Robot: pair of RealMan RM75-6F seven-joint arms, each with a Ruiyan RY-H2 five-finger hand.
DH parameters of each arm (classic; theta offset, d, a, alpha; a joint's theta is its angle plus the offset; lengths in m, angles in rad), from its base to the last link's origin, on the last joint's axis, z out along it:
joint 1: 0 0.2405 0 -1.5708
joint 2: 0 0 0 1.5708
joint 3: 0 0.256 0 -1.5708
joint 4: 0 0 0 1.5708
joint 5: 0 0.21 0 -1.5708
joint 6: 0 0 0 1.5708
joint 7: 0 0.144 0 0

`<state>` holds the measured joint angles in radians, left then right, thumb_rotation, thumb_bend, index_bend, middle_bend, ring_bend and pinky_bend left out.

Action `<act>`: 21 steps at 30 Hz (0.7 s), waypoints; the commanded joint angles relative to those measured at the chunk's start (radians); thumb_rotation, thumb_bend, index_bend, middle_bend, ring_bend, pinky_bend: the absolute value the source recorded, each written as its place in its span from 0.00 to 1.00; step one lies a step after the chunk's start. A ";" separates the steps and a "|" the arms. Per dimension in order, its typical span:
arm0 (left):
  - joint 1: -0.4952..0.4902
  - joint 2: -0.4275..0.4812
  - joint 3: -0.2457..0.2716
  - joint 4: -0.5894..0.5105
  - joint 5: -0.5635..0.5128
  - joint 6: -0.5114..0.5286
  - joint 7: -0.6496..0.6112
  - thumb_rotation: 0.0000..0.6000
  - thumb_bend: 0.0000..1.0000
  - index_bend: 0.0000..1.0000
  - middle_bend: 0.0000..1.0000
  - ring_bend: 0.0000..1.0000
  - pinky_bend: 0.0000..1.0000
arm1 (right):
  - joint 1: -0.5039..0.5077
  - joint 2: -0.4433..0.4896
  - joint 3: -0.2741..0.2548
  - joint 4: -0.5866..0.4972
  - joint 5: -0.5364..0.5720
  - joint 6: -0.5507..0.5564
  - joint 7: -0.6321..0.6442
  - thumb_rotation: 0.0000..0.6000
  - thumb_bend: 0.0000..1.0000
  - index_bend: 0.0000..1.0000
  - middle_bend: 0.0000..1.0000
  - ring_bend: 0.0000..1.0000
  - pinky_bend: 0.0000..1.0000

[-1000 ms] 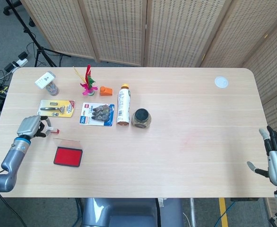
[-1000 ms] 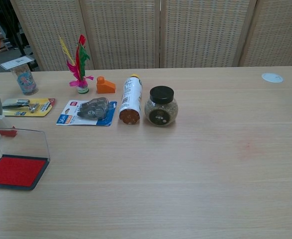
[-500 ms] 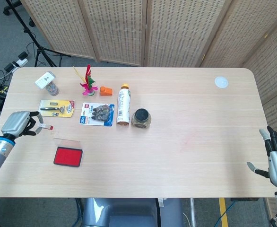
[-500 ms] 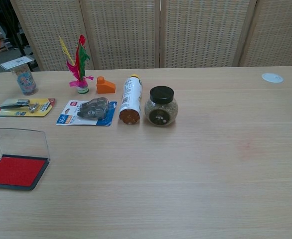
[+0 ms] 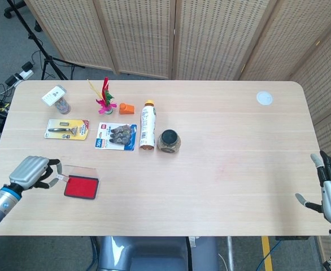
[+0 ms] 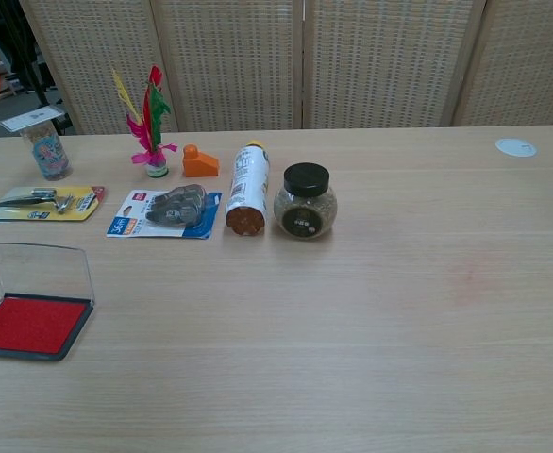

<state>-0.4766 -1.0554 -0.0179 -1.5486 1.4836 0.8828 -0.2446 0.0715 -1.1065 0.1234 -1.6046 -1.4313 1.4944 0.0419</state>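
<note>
Left robot hand [image 5: 31, 171] seemingly pinching small red-tipped stamp [image 5: 61, 179] — beside open red inkpad [image 5: 81, 187].

No text can be read with certainty. The blue blister card [image 6: 163, 209], just left of the lying bottle [image 6: 247, 187], has a red corner patch with white marks too small to make out. The bottle's label, the yellow razor card [image 6: 43, 202] further left of it, and the cup's lid card [image 6: 31, 118] carry print that is blurred.
</note>
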 commanded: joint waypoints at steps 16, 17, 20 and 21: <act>-0.020 -0.188 0.008 0.076 -0.127 -0.053 0.092 1.00 0.37 0.62 1.00 0.98 0.96 | -0.002 0.012 0.009 0.000 0.017 -0.002 0.020 1.00 0.00 0.00 0.00 0.00 0.00; -0.019 -0.191 0.008 0.076 -0.132 -0.052 0.101 1.00 0.37 0.62 1.00 0.98 0.96 | -0.002 0.012 0.009 0.000 0.017 -0.002 0.020 1.00 0.00 0.00 0.00 0.00 0.00; -0.014 -0.203 0.010 0.080 -0.142 -0.033 0.139 1.00 0.37 0.62 1.00 0.98 0.96 | -0.003 0.013 0.010 -0.001 0.017 -0.001 0.022 1.00 0.00 0.00 0.00 0.00 0.00; -0.010 -0.208 0.010 0.082 -0.142 -0.022 0.149 1.00 0.37 0.62 1.00 0.98 0.96 | -0.003 0.013 0.010 -0.001 0.018 -0.001 0.023 1.00 0.00 0.00 0.00 0.00 0.00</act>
<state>-0.4915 -1.2546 -0.0090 -1.4696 1.3466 0.8469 -0.1096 0.0687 -1.0937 0.1332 -1.6053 -1.4134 1.4934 0.0645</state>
